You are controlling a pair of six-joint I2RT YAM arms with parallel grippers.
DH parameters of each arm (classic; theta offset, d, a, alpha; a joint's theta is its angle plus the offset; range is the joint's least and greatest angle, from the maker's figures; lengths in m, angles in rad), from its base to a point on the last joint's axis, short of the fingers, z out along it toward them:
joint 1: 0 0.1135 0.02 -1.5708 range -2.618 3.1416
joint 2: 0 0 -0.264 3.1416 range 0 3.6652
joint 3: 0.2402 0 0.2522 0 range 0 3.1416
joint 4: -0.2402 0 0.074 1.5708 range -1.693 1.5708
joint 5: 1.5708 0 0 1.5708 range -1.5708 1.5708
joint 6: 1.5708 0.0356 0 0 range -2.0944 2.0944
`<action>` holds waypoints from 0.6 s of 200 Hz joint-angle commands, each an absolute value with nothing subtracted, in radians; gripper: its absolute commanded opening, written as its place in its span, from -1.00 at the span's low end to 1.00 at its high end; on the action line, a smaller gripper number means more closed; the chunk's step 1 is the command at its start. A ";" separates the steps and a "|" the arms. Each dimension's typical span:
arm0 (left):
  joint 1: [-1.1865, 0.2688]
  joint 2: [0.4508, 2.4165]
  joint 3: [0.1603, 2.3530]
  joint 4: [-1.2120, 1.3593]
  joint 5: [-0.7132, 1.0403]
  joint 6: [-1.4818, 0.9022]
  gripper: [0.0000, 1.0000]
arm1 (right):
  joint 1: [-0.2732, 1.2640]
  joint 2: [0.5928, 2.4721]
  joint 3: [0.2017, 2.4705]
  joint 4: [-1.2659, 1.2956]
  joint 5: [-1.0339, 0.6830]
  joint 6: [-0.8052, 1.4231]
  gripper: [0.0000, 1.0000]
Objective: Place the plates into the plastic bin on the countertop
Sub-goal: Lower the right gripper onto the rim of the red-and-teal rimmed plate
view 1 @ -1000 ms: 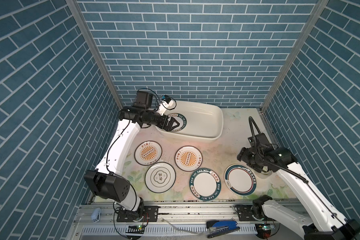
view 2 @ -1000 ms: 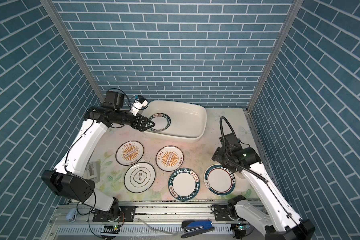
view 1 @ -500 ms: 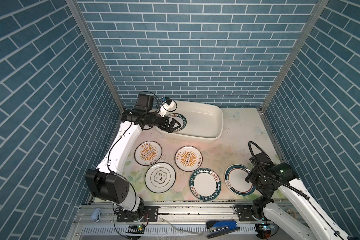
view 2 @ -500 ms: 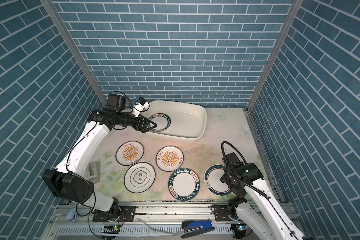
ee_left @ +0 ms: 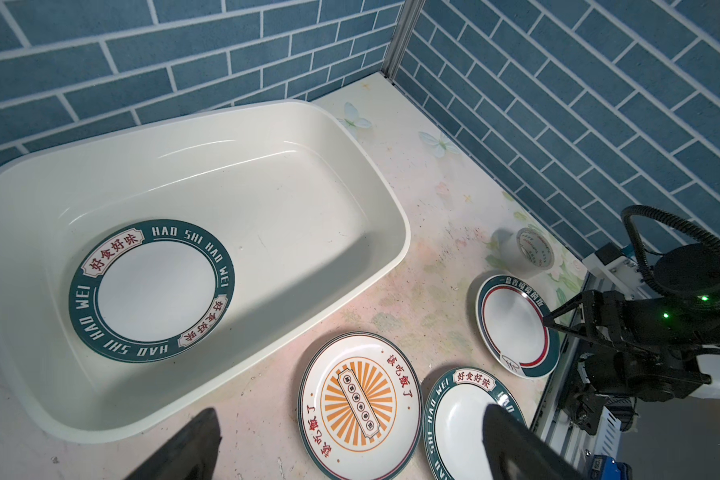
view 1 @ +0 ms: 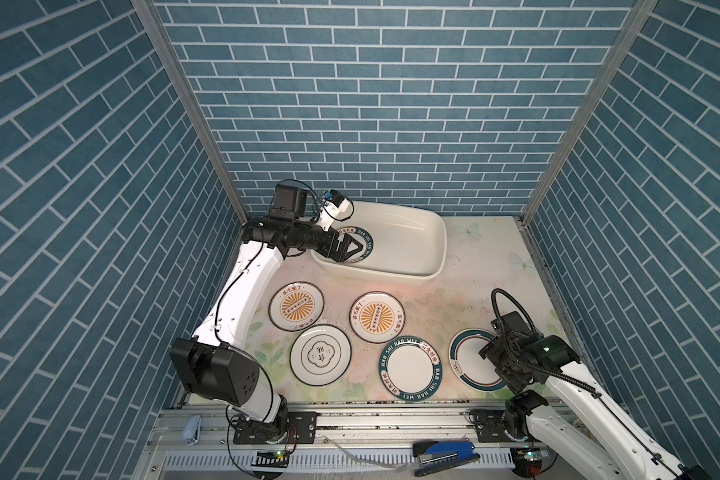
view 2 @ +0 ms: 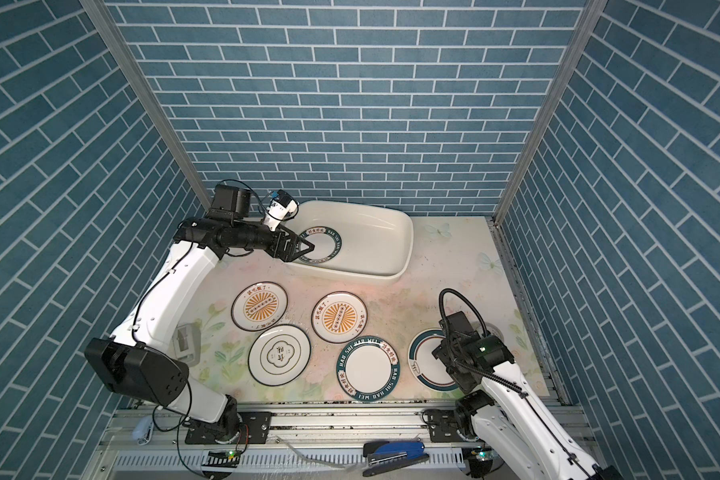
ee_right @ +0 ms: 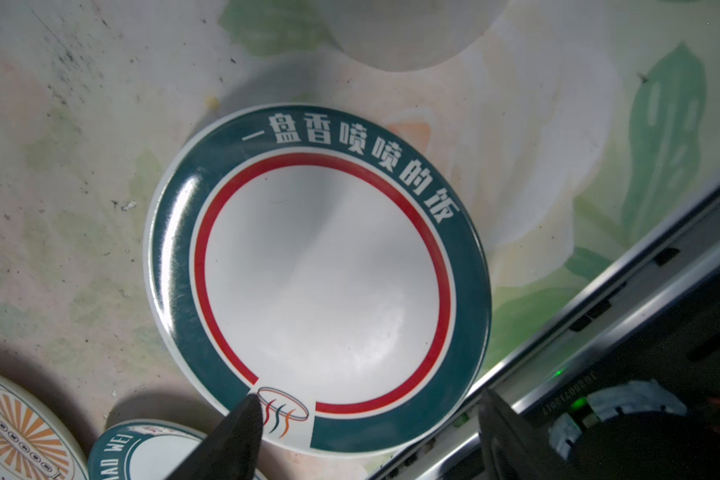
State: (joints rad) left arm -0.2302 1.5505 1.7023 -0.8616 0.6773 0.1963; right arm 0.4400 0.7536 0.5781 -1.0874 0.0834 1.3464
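In both top views we see the cream-white rounded plastic bin (view 1: 408, 235) at the far side of the pale flowered table (view 1: 466, 291). One green-banded round white plate (view 1: 369, 246) lies flat in its left end, the left pincer (view 1: 355, 248) above that end. Five other plates (view 1: 320, 354) lie nearer. In the left wrist view its jaws stand wide, released, empty. In the right wrist view the right pincer (ee_right: 366, 397) is released, jaws apart over the edge of the green-and-red-ringed plate (ee_right: 321, 282) at near right.
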 commanded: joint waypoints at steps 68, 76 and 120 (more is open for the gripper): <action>-0.238 1.566 1.750 -0.870 0.687 0.204 0.99 | 0.399 0.825 0.606 -1.195 0.153 1.404 0.64; -0.238 1.564 1.748 -0.870 0.687 0.206 0.99 | 0.393 0.827 0.606 -1.197 0.155 1.404 0.65; -0.238 1.559 1.741 -0.858 0.691 0.194 0.99 | 0.347 0.878 0.612 -1.162 0.155 1.369 0.65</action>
